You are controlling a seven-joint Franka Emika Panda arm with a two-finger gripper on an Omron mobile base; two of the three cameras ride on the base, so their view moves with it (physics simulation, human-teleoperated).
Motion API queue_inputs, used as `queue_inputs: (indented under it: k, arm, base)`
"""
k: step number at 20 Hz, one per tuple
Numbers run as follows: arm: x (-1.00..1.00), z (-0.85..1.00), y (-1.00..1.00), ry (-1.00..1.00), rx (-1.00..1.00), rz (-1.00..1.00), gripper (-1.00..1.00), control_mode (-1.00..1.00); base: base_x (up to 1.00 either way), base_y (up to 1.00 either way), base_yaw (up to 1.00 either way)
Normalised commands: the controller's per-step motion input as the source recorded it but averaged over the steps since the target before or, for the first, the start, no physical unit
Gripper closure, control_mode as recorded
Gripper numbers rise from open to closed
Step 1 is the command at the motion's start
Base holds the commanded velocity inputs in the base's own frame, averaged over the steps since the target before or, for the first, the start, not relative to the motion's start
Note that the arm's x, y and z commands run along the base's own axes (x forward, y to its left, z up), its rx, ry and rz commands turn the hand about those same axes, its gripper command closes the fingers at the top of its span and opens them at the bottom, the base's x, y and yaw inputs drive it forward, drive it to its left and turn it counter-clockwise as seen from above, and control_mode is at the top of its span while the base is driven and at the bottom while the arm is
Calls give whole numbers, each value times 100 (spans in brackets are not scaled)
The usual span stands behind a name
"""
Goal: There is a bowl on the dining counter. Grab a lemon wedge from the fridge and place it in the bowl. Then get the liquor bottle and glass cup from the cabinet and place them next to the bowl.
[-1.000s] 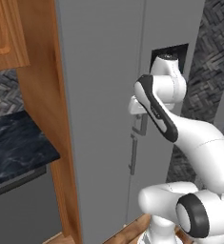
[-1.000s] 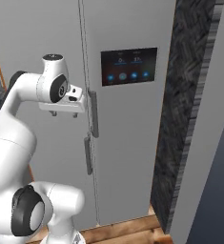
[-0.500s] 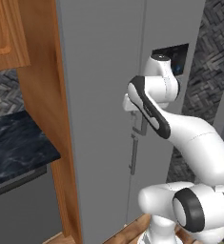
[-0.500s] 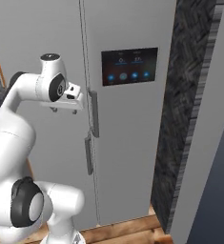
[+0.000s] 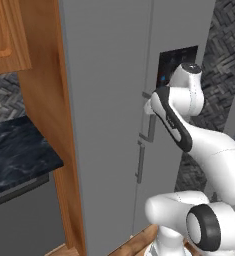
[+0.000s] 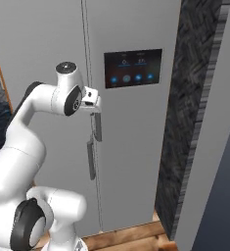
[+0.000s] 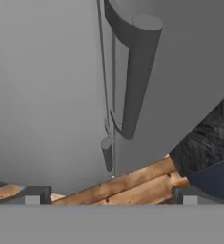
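Note:
The tall grey fridge [image 5: 104, 100] [image 6: 136, 147] [image 7: 46, 95] stands shut right in front of me, its black dispenser panel [image 6: 133, 68] on the right door. My gripper [image 6: 96, 100] [image 7: 111, 195] is open, just at the top of the right door's bar handle [image 6: 98, 127] [image 7: 137, 76], with nothing between its fingertips [image 7: 32, 195]. The left door's handle [image 6: 91, 159] [image 7: 107, 153] hangs lower, beside the door seam. A corner of the orange-brown wall cabinet [image 5: 4, 40] shows at the upper left. The bowl, dining counter, lemon wedge, liquor bottle and glass cup are out of view.
A wooden side panel [image 5: 44, 125] flanks the fridge on the left, with a dark marble worktop [image 5: 14, 160] beyond it. A dark herringbone wall [image 6: 195, 122] borders the fridge on the right. Wooden floor [image 7: 132, 183] lies below.
The hand has moved sideways along the fridge front, from the left door to the top of the right door's handle. The jaws stayed open.

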Motion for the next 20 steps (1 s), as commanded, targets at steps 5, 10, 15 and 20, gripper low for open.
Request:
queue_inputs:
  k: [5,10,15,20]
  arm:
    - [8,-18,-31,-20,0,5,-100,-100]
    - [30,-23,-13,-15,0,6,-100,-100]
    - [42,-13,-1,-12,2,8,-100,-100]
    - [40,-7,0,-11,3,8,-100,-100]
  base:
    - [0,0,0]
    - [0,0,0]
    - [0,0,0]
    - [0,0,0]
